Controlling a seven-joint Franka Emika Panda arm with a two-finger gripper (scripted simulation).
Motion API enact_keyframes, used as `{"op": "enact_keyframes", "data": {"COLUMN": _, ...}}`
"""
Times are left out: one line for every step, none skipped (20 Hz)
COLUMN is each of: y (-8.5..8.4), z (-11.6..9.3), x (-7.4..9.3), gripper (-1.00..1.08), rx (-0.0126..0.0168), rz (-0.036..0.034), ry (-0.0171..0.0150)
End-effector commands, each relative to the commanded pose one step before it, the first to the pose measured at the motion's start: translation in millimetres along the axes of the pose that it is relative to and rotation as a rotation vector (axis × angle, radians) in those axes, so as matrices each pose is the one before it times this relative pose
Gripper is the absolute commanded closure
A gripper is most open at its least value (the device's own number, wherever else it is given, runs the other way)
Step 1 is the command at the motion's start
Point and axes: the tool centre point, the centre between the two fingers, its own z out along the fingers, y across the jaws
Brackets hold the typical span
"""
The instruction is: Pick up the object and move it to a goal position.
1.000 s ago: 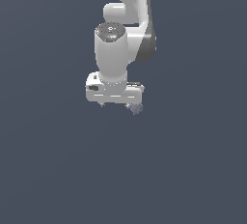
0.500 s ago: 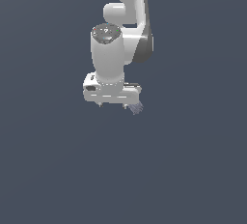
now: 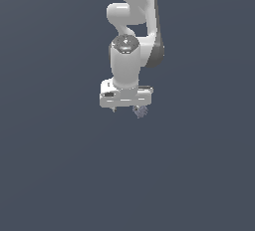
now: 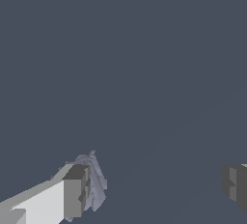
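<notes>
Exterior view: one arm (image 3: pixel 132 21) hangs over plain grey floor (image 3: pixel 55 165). One gripper (image 3: pixel 127 109) below wrist, fingers spread wide, nothing clamped between. One object (image 3: pixel 140 111), tiny spiky lump, sits at finger toward exterior view's right. Wrist view: object (image 4: pixel 94 182) touches inner face of one finger (image 4: pixel 75 191); other finger (image 4: pixel 235 184) well apart. Off-centre; whether object rests on floor, probably, unclear. Long axis roughly along finger.

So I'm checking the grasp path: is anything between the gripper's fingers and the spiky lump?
Nothing visible. The lump sits right beside one finger, with open space across to the other finger; the gripper is open.
</notes>
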Motion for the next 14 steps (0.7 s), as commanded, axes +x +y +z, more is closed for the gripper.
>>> {"op": "enact_keyframes", "data": {"y": -15.81, "z": 12.92, "x": -11.27, "gripper": -0.92, "rx": 0.00136, "rz": -0.06524, "ry": -0.00197}}
{"op": "enact_keyframes", "data": {"y": -7.36, "z": 5.68, "x": -4.98, "gripper": -0.92, "rx": 0.00072, "rz": -0.02984, "ry": -0.00068}}
{"op": "enact_keyframes", "data": {"y": -7.64, "z": 5.71, "x": -5.08, "gripper": -0.92, "rx": 0.00083, "rz": -0.03066, "ry": -0.00065}}
{"op": "enact_keyframes", "data": {"y": -7.33, "z": 5.3, "x": -4.78, "gripper": -0.92, "rx": 0.00087, "rz": -0.02909, "ry": -0.00057}}
{"op": "enact_keyframes", "data": {"y": -6.97, "z": 4.89, "x": -4.46, "gripper": -0.92, "rx": 0.0009, "rz": -0.0274, "ry": -0.00049}}
{"op": "enact_keyframes", "data": {"y": -6.6, "z": 4.49, "x": -4.14, "gripper": -0.92, "rx": 0.00091, "rz": -0.0257, "ry": -0.00043}}
{"op": "enact_keyframes", "data": {"y": -6.21, "z": 4.11, "x": -3.83, "gripper": -0.92, "rx": 0.00091, "rz": -0.02398, "ry": -0.00036}}
{"op": "enact_keyframes", "data": {"y": -5.82, "z": 3.74, "x": -3.51, "gripper": -0.92, "rx": 0.00089, "rz": -0.02225, "ry": -0.00031}}
{"op": "enact_keyframes", "data": {"y": -5.4, "z": 3.39, "x": -3.21, "gripper": -0.92, "rx": 0.00087, "rz": -0.0205, "ry": -0.00026}}
{"op": "enact_keyframes", "data": {"y": -4.96, "z": 3.05, "x": -2.91, "gripper": -0.92, "rx": 0.00083, "rz": -0.01874, "ry": -0.00021}}
{"op": "enact_keyframes", "data": {"y": -4.53, "z": 2.72, "x": -2.61, "gripper": -0.92, "rx": 0.00078, "rz": -0.01699, "ry": -0.00017}}
{"op": "enact_keyframes", "data": {"y": -4.07, "z": 2.4, "x": -2.32, "gripper": -0.92, "rx": 0.00073, "rz": -0.01521, "ry": -0.00014}}
{"op": "enact_keyframes", "data": {"y": -3.62, "z": 2.1, "x": -2.03, "gripper": -0.92, "rx": 0.00066, "rz": -0.01344, "ry": -0.00011}}
{"op": "enact_keyframes", "data": {"y": -3.15, "z": 1.8, "x": -1.76, "gripper": -0.92, "rx": 0.00059, "rz": -0.01164, "ry": -0.00009}}
